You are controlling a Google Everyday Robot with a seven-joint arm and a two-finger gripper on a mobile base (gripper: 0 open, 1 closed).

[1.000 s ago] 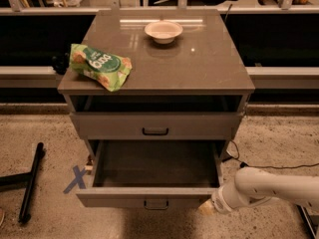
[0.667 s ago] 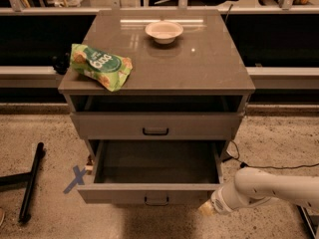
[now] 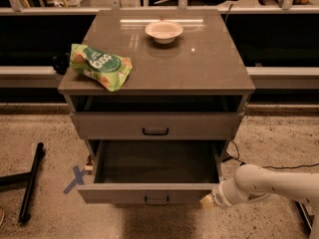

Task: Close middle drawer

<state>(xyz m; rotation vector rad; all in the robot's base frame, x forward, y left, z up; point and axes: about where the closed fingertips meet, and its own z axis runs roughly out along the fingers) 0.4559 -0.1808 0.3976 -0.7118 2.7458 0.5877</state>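
Observation:
The grey-brown cabinet (image 3: 159,68) has its middle drawer (image 3: 155,167) pulled far out, an empty deep box with a flat front and a small dark handle (image 3: 156,200). The uppermost drawer front (image 3: 155,125) above it is shut. The lowest drawer is hidden under the open one. My gripper (image 3: 208,201) is at the end of the white arm (image 3: 259,184), low at the right. It is right at the right end of the open drawer's front.
A green snack bag (image 3: 101,66) and a white bowl (image 3: 164,31) sit on the cabinet top. A black bar (image 3: 31,181) lies on the speckled floor at the left, next to a blue X mark (image 3: 75,179). A cable (image 3: 234,156) trails right of the cabinet.
The gripper has edged slightly toward the cabinet at the drawer's right front corner. The drawer front has moved in a touch, if at all.

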